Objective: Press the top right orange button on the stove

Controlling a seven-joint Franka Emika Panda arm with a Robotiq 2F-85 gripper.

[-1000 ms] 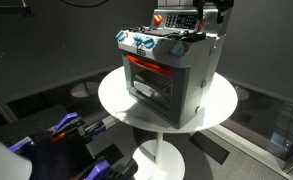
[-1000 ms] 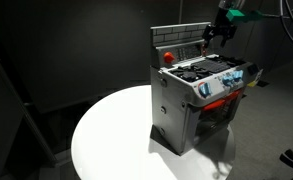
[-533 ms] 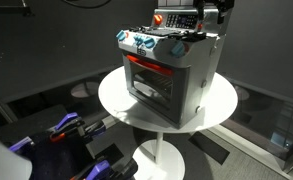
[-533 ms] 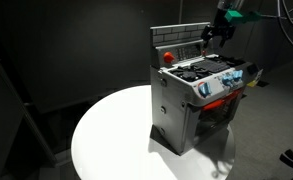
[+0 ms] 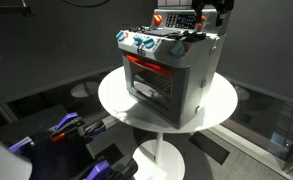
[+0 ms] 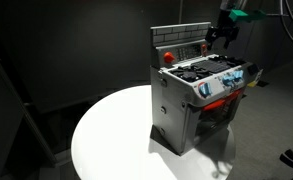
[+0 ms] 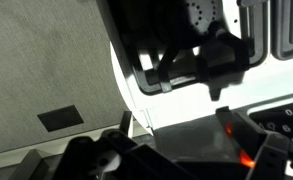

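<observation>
A toy stove (image 5: 169,72) (image 6: 198,98) stands on a round white table (image 5: 116,100) (image 6: 111,135). Its upright back panel carries an orange button at one end (image 5: 158,18) (image 6: 167,56). My gripper (image 5: 208,14) (image 6: 224,30) hangs at the panel's other end, just above the top corner. A small orange spot (image 6: 205,46) shows on the panel beside it. The jaws look open and empty. In the wrist view the dark fingers (image 7: 236,135) are close over the white stove, with an orange glow (image 7: 248,160) on the right one.
The stove front has blue knobs (image 5: 143,44) (image 6: 229,79) and an oven window (image 5: 146,70) with a red handle above it. Dark cloth and floor surround the table. Blue and red clamps are fixed to the dark stand at my base. The table pedestal (image 5: 161,155) stands below.
My gripper has shifted slightly along the top of the back panel. The stove has not moved.
</observation>
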